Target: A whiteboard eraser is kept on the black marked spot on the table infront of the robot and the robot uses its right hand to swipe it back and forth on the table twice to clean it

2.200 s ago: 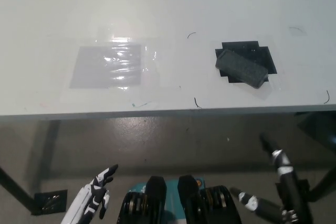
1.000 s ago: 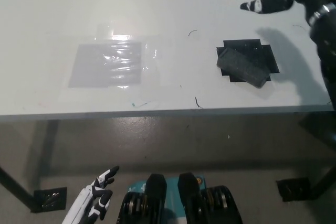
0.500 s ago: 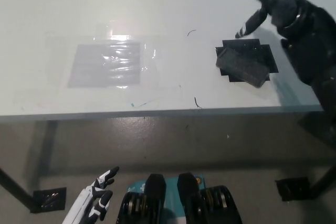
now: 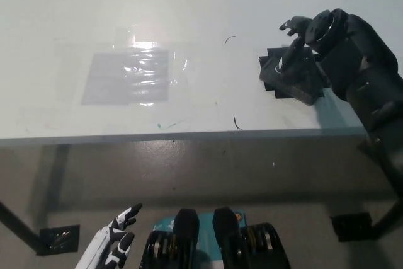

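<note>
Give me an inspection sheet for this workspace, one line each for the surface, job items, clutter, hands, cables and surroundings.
Surface: white table, a few thin dark scribble marks.
Job's things: grey eraser lying on the black marked spot, partly hidden by the right hand.
Clutter: glossy grey taped patch on the table's left part.
Hands: right hand over the eraser, fingers spread, contact unclear; left hand resting low, below the table edge, open.
Cables: nothing seen.
Surroundings: grey floor, dark table legs.

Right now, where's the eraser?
In the head view the eraser lies on the black marked spot at the table's right side near the front edge, with the right hand over it.
</note>
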Robot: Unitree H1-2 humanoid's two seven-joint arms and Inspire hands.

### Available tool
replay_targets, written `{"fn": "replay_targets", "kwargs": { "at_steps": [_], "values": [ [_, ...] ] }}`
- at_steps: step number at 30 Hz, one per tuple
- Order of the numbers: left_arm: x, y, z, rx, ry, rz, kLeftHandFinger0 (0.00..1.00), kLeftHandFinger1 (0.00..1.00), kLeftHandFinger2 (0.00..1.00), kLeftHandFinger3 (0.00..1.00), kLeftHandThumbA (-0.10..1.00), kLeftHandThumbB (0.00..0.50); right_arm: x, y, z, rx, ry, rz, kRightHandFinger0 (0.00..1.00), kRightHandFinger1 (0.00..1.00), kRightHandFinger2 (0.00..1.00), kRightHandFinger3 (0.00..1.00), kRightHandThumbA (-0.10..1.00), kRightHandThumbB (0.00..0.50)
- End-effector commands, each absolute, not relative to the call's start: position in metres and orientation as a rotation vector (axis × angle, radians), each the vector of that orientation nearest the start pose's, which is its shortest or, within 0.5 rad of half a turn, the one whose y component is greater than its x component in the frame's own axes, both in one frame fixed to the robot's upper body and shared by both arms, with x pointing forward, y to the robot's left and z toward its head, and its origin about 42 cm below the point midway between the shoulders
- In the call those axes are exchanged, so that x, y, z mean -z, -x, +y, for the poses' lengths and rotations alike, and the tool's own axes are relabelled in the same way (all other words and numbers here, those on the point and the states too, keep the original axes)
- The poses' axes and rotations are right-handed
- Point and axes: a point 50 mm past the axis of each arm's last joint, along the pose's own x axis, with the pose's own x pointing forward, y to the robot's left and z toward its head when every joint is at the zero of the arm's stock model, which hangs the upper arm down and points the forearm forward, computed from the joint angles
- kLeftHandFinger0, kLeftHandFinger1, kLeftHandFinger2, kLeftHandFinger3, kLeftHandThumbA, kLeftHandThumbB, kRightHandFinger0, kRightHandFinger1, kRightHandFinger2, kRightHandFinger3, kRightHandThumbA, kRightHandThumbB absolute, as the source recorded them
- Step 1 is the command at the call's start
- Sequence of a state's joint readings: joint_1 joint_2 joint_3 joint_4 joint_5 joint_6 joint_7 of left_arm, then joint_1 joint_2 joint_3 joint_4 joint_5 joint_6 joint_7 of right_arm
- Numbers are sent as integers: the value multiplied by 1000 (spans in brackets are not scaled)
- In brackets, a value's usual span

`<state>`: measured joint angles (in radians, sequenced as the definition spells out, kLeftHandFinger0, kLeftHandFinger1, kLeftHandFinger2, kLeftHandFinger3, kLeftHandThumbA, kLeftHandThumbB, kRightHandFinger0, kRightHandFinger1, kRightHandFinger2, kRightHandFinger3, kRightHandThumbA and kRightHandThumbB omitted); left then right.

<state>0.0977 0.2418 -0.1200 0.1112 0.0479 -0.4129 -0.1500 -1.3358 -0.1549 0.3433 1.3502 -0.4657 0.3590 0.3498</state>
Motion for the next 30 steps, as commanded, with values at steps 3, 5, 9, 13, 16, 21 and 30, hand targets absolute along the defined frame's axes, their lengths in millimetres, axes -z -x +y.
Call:
{"fn": "replay_targets", "kwargs": {
  "at_steps": [3, 5, 9, 13, 16, 21, 30],
  "values": [
    [-76, -236, 259, 314, -274, -216, 1000, 1000, 1000, 1000, 923, 411, -330, -595, -157, -335, 1008, 453, 1000, 1000, 1000, 1000, 1000, 225],
    [-76, -236, 259, 314, -276, -215, 1000, 1000, 1000, 1000, 926, 423, -323, -594, -162, -330, 998, 479, 1000, 1000, 1000, 1000, 1000, 216],
    [-78, -237, 260, 316, -281, -222, 1000, 1000, 1000, 1000, 929, 421, -314, -593, -173, -309, 1059, 514, 1000, 1000, 1000, 1000, 1000, 205],
    [-79, -239, 262, 315, -286, -229, 1000, 1000, 1000, 1000, 929, 421, -309, -593, -183, -308, 1057, 522, 1000, 1000, 1000, 1000, 1000, 179],
    [-79, -238, 262, 316, -284, -225, 1000, 1000, 1000, 1000, 930, 429, -305, -592, -187, -328, 1084, 524, 1000, 1000, 1000, 1000, 1000, 148],
    [-78, -238, 262, 319, -273, -227, 1000, 1000, 1000, 1000, 926, 432, -295, -589, -192, -300, 1181, 572, 1000, 1000, 1000, 1000, 1000, 231],
    [-79, -240, 261, 322, -281, -236, 1000, 1000, 1000, 1000, 923, 431, -290, -589, -193, -73, 1299, 499, 985, 1000, 1000, 1000, 1000, 356]
  ]
}}
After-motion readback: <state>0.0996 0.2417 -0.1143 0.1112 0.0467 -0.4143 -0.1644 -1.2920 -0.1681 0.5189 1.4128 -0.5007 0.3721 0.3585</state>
